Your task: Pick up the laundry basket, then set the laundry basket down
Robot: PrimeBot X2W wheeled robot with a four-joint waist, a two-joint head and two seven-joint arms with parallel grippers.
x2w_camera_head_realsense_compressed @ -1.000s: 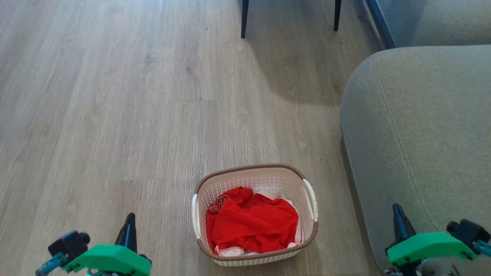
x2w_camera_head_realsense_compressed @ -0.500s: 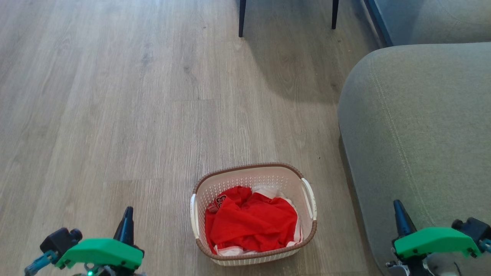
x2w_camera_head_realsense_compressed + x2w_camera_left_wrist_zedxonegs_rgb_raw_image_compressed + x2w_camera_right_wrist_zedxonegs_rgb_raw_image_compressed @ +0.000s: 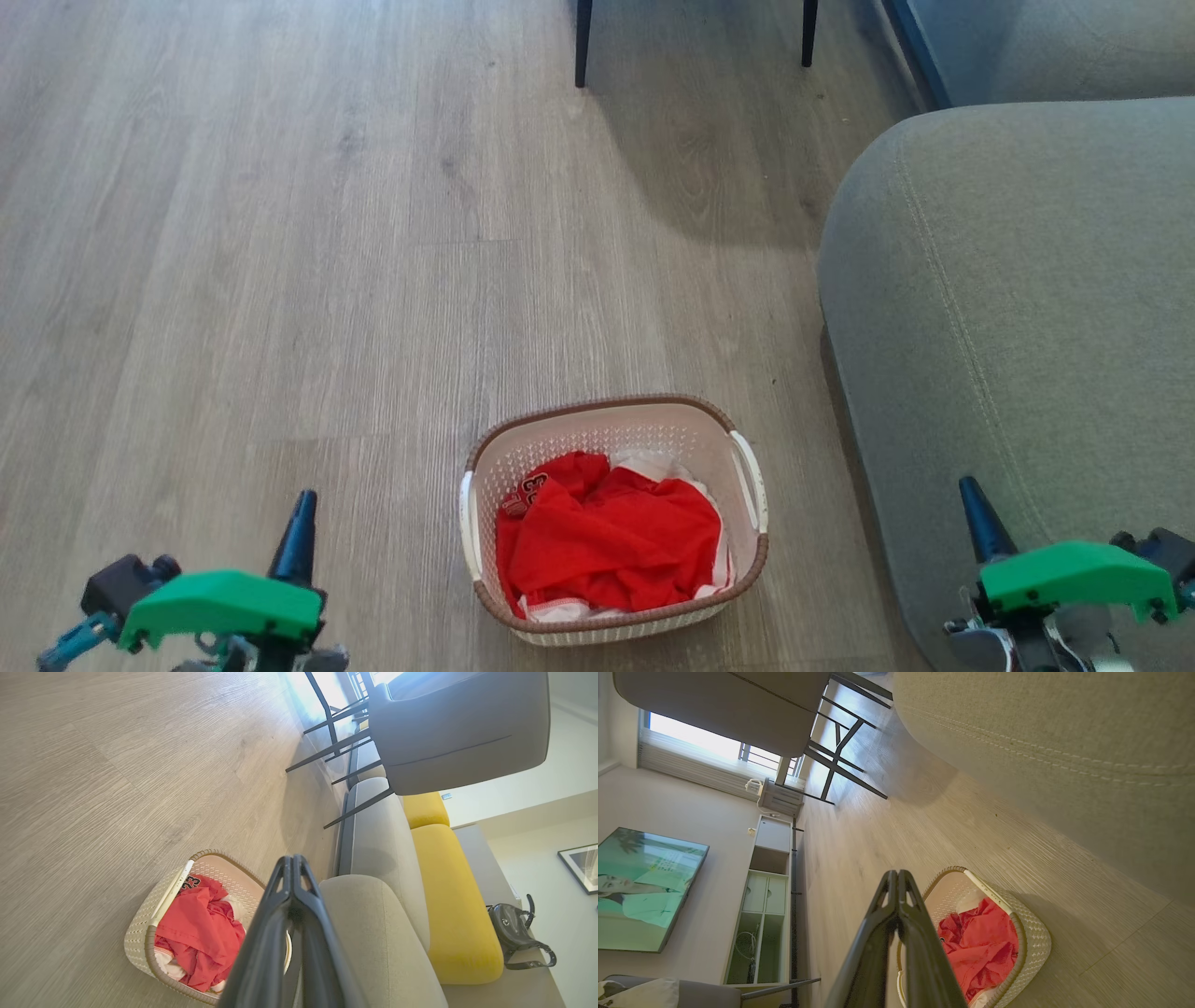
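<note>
Here, the laundry basket [image 3: 607,437] stands upright on the pale wooden floor [image 3: 280,233], near the rounded end of a grey sofa [image 3: 1027,327] but not touching it. A heap of red clothes [image 3: 607,551] with a little white cloth lies inside, below the brown rim. In the head view, the left gripper [image 3: 302,504] hangs at the lower left, apart from the basket's left handle. The right gripper [image 3: 971,495] hangs at the lower right, in front of the sofa's edge. Seen from each wrist, the left fingers [image 3: 268,924] and the right fingers [image 3: 873,938] are pressed together at the tips and hold nothing. Two dark chair legs [image 3: 583,42] stand on the floor well beyond the basket.
</note>
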